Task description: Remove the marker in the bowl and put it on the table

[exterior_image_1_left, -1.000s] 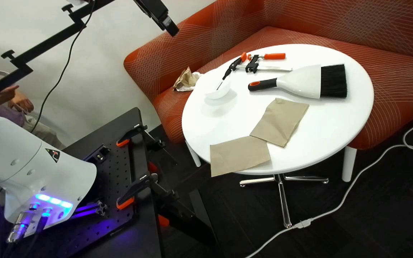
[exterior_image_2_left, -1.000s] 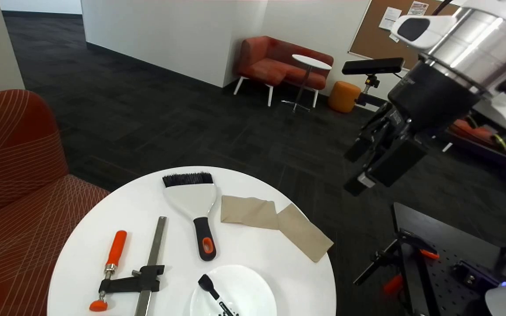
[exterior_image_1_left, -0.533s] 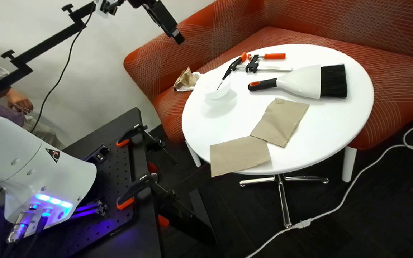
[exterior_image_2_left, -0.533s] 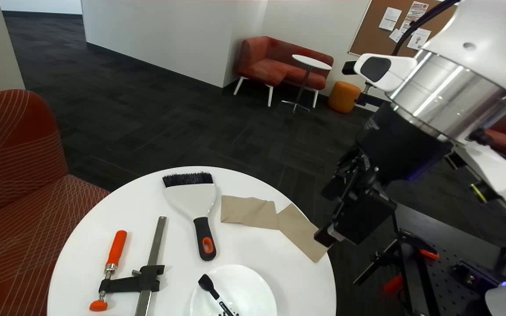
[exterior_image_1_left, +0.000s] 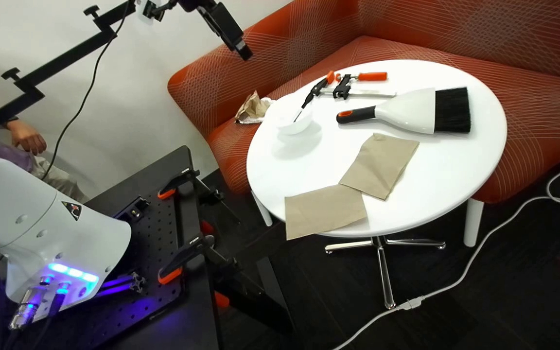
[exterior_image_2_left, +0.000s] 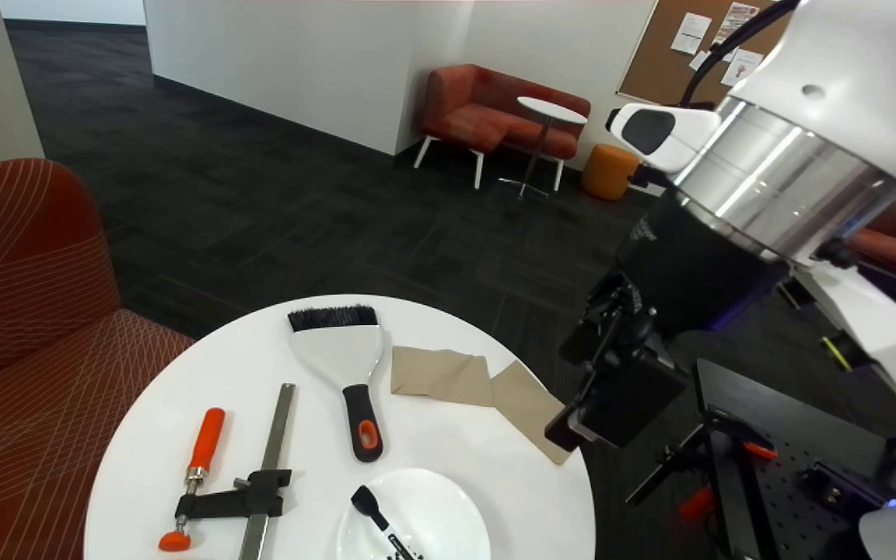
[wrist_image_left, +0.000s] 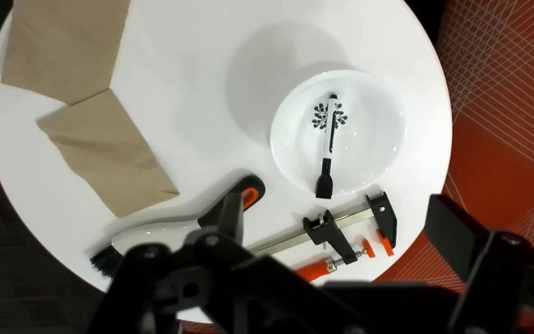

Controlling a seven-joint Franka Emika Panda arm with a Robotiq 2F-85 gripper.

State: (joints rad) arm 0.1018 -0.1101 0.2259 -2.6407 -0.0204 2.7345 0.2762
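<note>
Bowl (exterior_image_2_left: 444,513) on table (exterior_image_2_left: 440,435), cropped in an exterior view, held one marker (exterior_image_2_left: 383,524), one end cut off there; claw (wrist_image_left: 334,214), spread wide, partly hid brush (wrist_image_left: 165,233) in wrist view.

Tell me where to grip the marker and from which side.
I'd take the marker by its black end, coming from above. It leans in the bowl with that end sticking out, likely leaving more room there. In the wrist view it points between the open fingers, so they should pinch its sides. Mind the nearby clamp.
</note>
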